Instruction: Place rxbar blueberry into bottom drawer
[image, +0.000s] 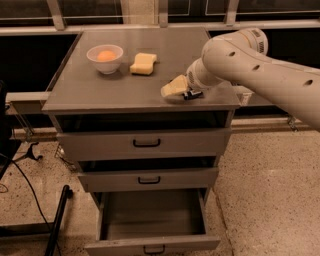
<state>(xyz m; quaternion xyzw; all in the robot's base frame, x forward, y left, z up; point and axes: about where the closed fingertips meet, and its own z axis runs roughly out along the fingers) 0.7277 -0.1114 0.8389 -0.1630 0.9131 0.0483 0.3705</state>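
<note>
1. While the gripper sits low at the cabinet top's front right, it grips nothing.
2. Only the dark end of the rxbar blueberry shows there.
3. The bottom drawer stands open, its front cropped.

The snack bar is small and dark. It lies flat on the cabinet top, near the front right edge. Only a bit of it shows, right beside the gripper, which is down low on that top. The bottom drawer is grey and deep. It is pulled wide open, and its front has a small black handle.
</note>
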